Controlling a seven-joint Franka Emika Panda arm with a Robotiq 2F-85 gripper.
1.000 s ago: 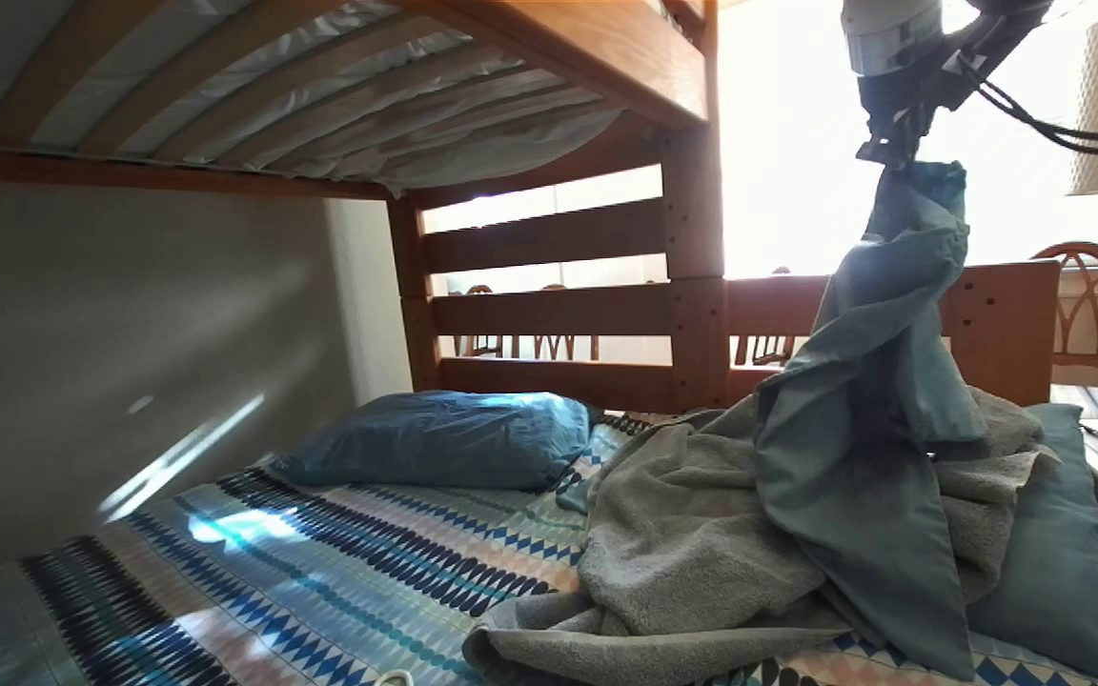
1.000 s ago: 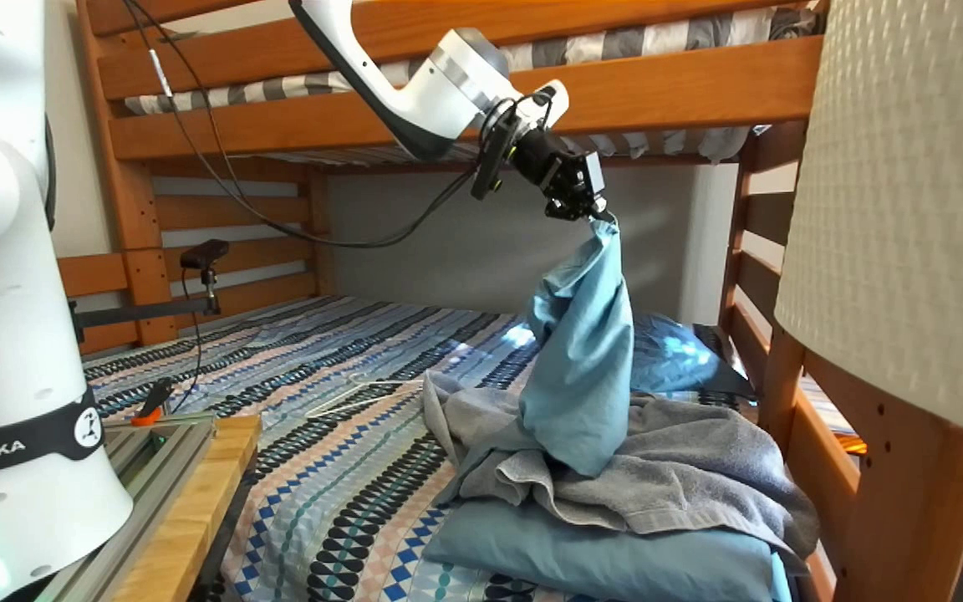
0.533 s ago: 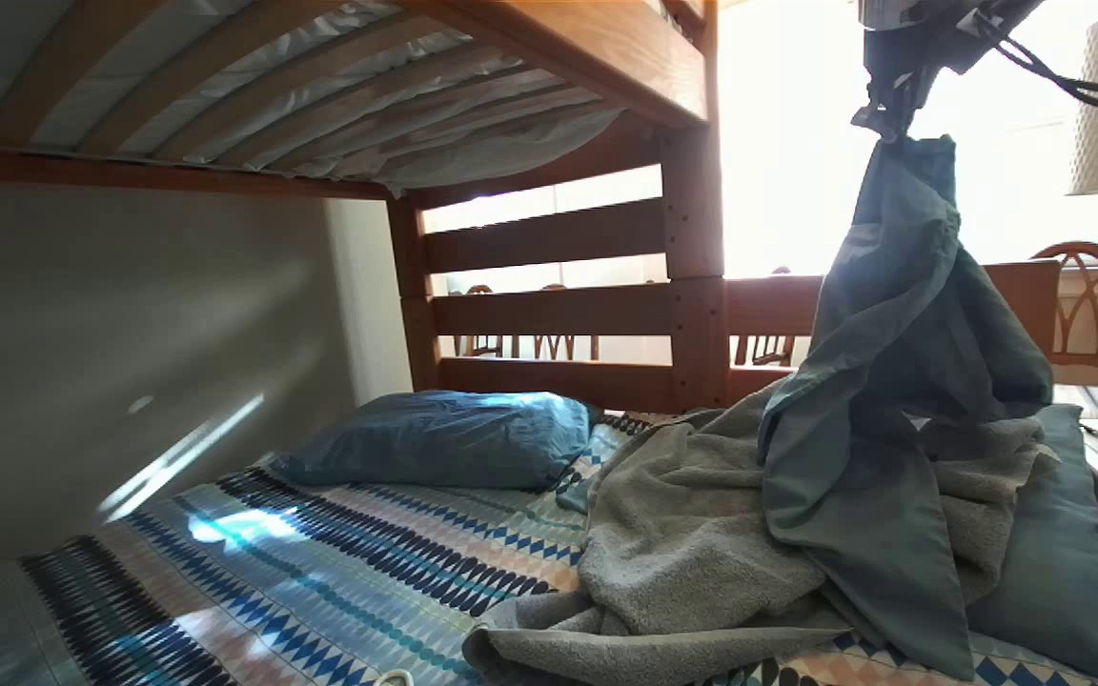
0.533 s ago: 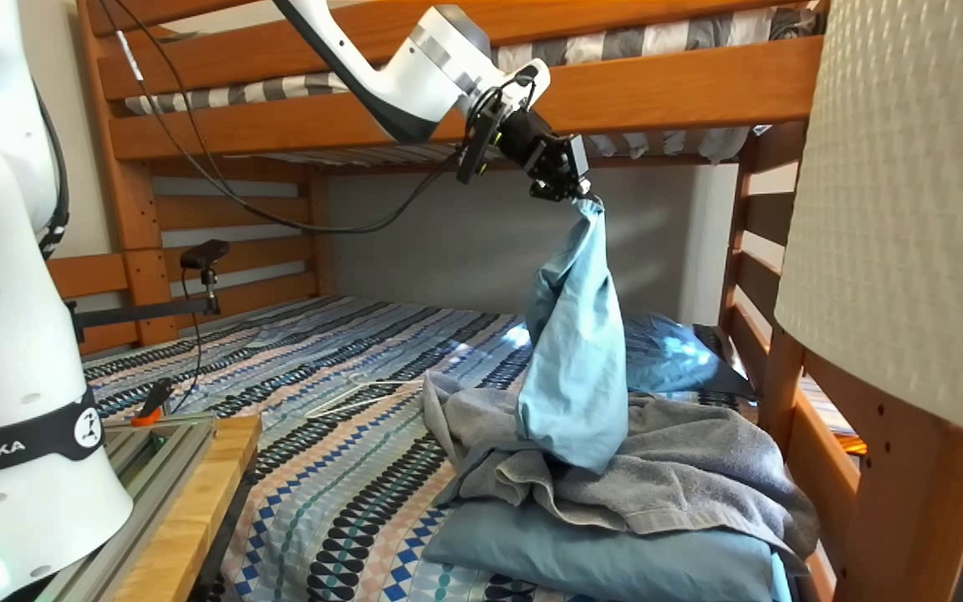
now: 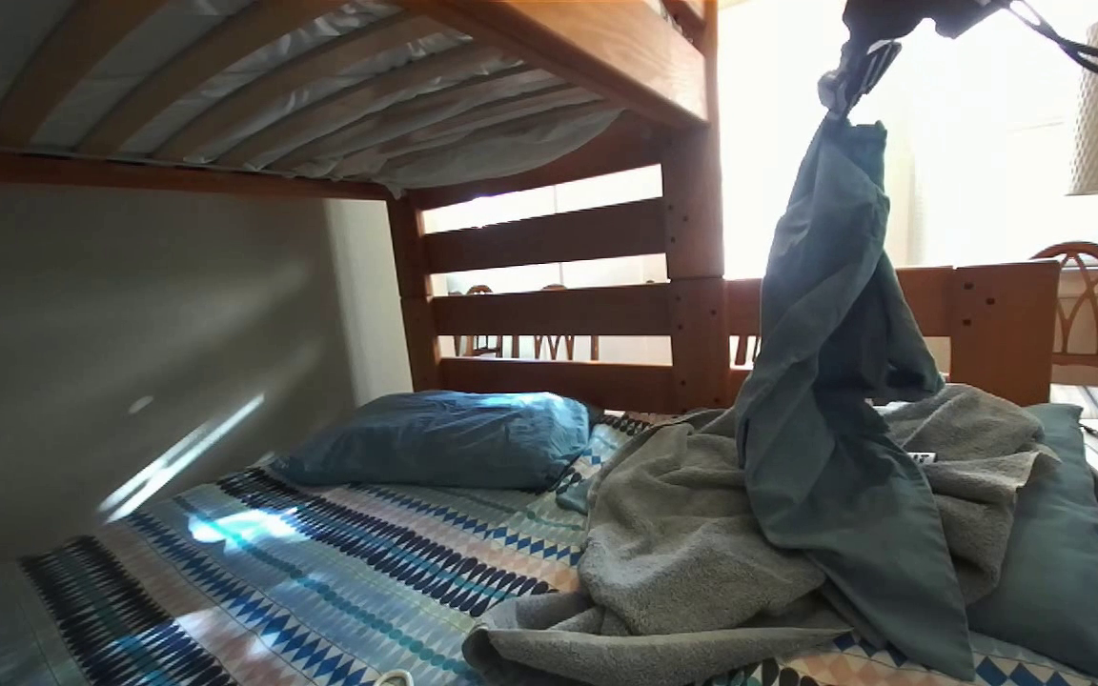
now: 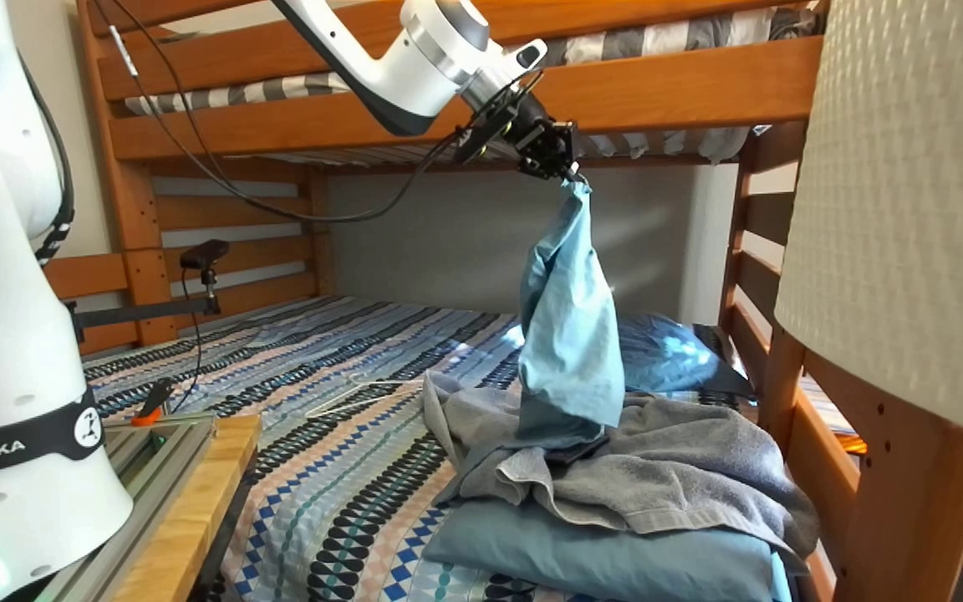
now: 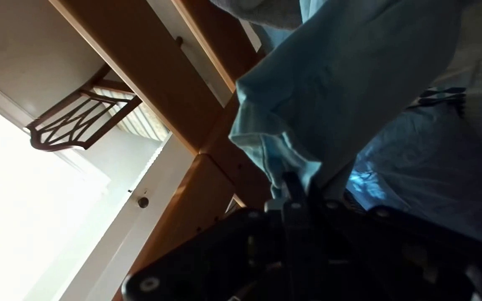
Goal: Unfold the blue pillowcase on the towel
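Note:
The blue pillowcase (image 5: 825,381) hangs as a long, twisted, wrinkled strip from my gripper (image 5: 835,114), which is shut on its top edge. In an exterior view its lower end trails over the grey towel (image 5: 682,514) and down onto the striped bedding. Its bunched body (image 6: 573,334) hangs just above the towel in an exterior view, a fold lower down resting on it. In the wrist view the pillowcase (image 7: 329,83) fans out from the dark fingertips, creased where they pinch it. The towel lies rumpled, partly covered by the cloth.
A plump blue pillow (image 5: 454,438) lies near the wall. Another blue pillow (image 6: 598,552) sits partly beneath the towel. The upper bunk's rail (image 6: 657,84) is behind and above the gripper. A lampshade (image 6: 899,209) and a wire hanger (image 6: 356,397) also show.
My gripper has risen, carrying the pillowcase higher, and shifted leftward in both exterior views. A hanging flap swung out and back. A small dark item on the towel has come into view beneath the cloth.

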